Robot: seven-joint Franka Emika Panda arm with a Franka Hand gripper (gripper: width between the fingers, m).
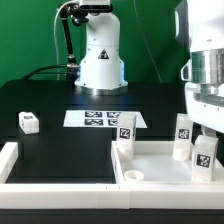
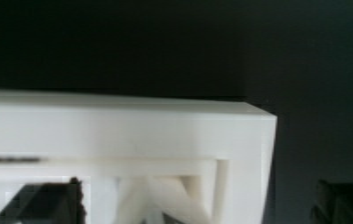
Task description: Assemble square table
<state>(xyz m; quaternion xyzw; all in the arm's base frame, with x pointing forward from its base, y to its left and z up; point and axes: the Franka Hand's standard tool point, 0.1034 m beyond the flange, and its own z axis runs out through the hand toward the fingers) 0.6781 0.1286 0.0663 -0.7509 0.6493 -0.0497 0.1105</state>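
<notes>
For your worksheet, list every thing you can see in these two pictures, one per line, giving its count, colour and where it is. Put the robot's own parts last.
Square table top: one, white with a raised rim and round corner sockets, near the front on the exterior view's right.
Table legs: four, white with black-and-white tags; one lying apart on the exterior view's left, one at the top's far corner, two on the right.
Marker board: one, white, flat mid-table.
Border wall: one, white, along the front edge.
Table: one, black.
Robot base: one, white, at the back.
Gripper: one, white, above the right-hand legs; jaws open.
</notes>
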